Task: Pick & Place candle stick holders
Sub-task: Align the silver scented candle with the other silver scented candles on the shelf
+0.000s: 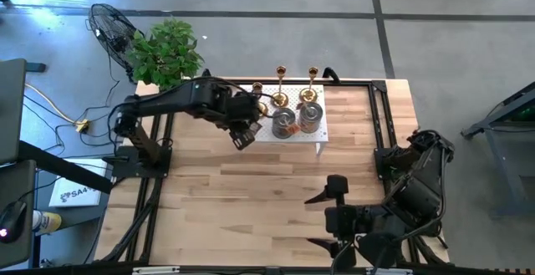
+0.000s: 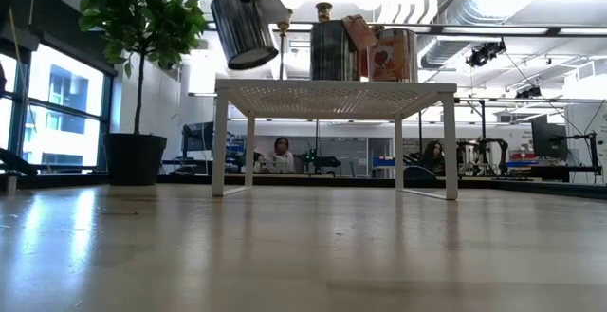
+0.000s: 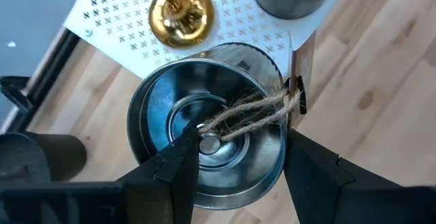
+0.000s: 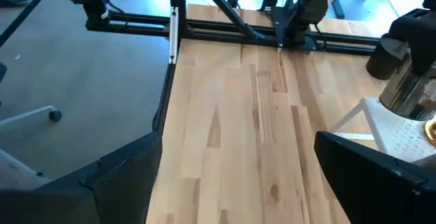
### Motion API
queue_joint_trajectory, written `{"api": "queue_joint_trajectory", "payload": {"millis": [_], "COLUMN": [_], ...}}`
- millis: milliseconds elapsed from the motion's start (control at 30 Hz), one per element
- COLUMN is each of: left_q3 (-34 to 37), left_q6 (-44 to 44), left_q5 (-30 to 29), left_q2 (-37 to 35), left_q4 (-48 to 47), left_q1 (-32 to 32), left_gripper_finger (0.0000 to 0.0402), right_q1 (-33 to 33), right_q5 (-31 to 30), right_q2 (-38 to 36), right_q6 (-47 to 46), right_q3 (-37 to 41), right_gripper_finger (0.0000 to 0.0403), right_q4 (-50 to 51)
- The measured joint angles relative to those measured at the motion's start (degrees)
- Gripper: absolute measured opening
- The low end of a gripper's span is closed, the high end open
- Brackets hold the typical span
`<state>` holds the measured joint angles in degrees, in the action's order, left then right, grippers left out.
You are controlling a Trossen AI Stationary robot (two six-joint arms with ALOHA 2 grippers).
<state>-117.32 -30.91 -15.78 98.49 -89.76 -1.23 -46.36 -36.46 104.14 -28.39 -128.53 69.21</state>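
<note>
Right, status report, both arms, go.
Left gripper shut on silver cylinder, tilted, lifted beside white rack. Right gripper open, parked near table edge. Nothing blocking.

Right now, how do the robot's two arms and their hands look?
Both arms are dark, nearly black, with jointed segments. The left hand ends in two broad, angular, matte black fingers. The right hand has the same wide black fingers. No markings are visible.

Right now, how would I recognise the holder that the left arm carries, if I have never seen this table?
Find the white perforated stand at the table's far edge, near the leafy plant. At the stand's plant-side end, the left hand grips a silver-grey cylinder. Unlike the two cylinders standing upright on the stand, it hangs tilted in the air, with twine across its open mouth.
</note>
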Motion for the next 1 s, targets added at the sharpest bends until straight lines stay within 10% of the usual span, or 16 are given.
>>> {"api": "queue_joint_trajectory", "payload": {"millis": [1000], "left_q3": [0.07], "left_q6": [8.03], "left_q5": [-2.97], "left_q2": [5.26], "left_q4": [0.59], "left_q1": [-0.68], "left_gripper_finger": [0.0170], "right_q1": [2.63], "right_q5": [2.63], "right_q2": [-0.11], "right_q6": [-1.22], "right_q3": [0.00], "right_gripper_finger": [0.0378], "right_q4": [-1.38]}}
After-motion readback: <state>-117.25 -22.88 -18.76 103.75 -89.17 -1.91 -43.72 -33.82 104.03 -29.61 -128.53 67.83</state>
